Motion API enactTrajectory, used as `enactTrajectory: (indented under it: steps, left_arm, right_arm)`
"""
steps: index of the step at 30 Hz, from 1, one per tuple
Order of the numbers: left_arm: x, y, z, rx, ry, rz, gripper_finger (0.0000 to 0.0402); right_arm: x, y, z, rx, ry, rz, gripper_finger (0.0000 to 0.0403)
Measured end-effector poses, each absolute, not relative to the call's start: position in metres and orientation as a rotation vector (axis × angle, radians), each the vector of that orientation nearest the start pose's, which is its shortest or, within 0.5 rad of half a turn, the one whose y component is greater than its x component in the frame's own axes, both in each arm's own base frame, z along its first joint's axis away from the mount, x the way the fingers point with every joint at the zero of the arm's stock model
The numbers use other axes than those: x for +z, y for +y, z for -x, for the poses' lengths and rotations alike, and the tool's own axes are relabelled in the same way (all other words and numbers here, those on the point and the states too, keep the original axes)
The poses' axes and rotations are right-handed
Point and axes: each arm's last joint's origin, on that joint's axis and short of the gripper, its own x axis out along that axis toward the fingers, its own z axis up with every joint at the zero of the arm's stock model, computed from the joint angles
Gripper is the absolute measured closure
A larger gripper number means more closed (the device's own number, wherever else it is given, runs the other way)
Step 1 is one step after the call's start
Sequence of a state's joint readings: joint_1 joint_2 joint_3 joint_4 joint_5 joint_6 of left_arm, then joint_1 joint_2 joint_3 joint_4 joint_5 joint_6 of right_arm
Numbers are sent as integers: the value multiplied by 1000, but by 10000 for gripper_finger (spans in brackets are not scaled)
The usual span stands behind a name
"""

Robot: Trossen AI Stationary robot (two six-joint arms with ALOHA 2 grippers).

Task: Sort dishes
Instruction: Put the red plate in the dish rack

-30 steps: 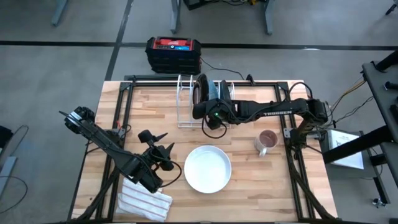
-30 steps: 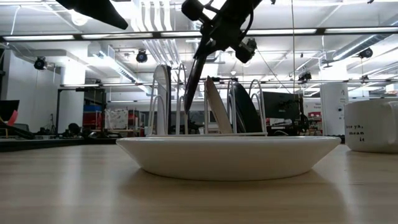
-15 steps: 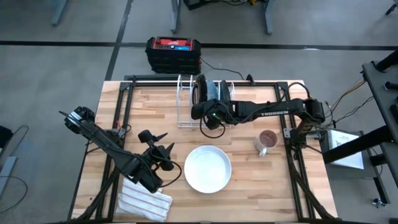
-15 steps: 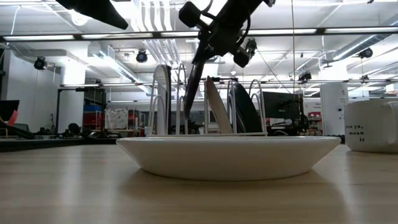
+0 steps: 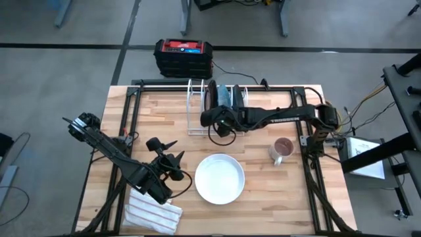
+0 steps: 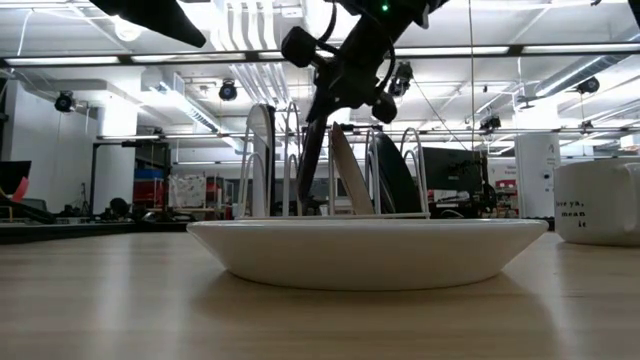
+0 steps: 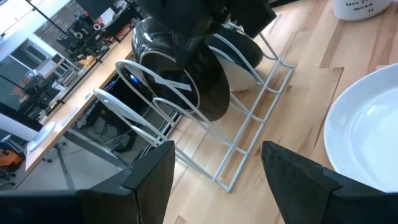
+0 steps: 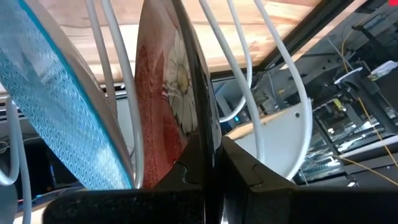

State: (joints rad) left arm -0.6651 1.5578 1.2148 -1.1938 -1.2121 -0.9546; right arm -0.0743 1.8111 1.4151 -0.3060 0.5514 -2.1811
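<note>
A white wire rack (image 5: 197, 108) stands at the table's far middle. My right gripper (image 5: 220, 123) is over it, shut on the red dish with pale flower marks (image 8: 166, 93), whose dark back shows in the left wrist view (image 7: 186, 68). The light blue dish (image 8: 56, 99) stands on edge in the slot beside it. A dark dish (image 6: 395, 175) leans farther along the rack. The plain white dish (image 5: 220, 178) lies flat on the table's near middle. My left gripper (image 5: 170, 163) is open and empty, just left of the white dish. My right gripper pinches the red dish's rim (image 8: 205, 146) between its two fingers, one on the flowered face and one on the dark back. The fingers come slanting down from above at the dish's upper edge (image 6: 325, 105). The dish stands on edge, tilted, its lower part between the rack's wires (image 7: 208, 112).
A white mug (image 5: 281, 150) stands right of the white dish. A folded striped cloth (image 5: 152, 214) lies at the near left edge. A black and red box (image 5: 184, 56) sits beyond the far edge. Bare wood lies between the rack and the white dish.
My right gripper has gone down and a little toward the table's left with the red dish. The dish has sunk deeper between the rack's wires and stays tilted on edge.
</note>
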Motion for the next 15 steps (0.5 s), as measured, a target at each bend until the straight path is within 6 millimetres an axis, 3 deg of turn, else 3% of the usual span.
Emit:
enactTrajectory:
  steps: [15]
  left_arm:
    - [264, -145, -229, 754, 576, -378, 171]
  right_arm:
    - [241, -54, -408, 477, 1101, 2143, 396]
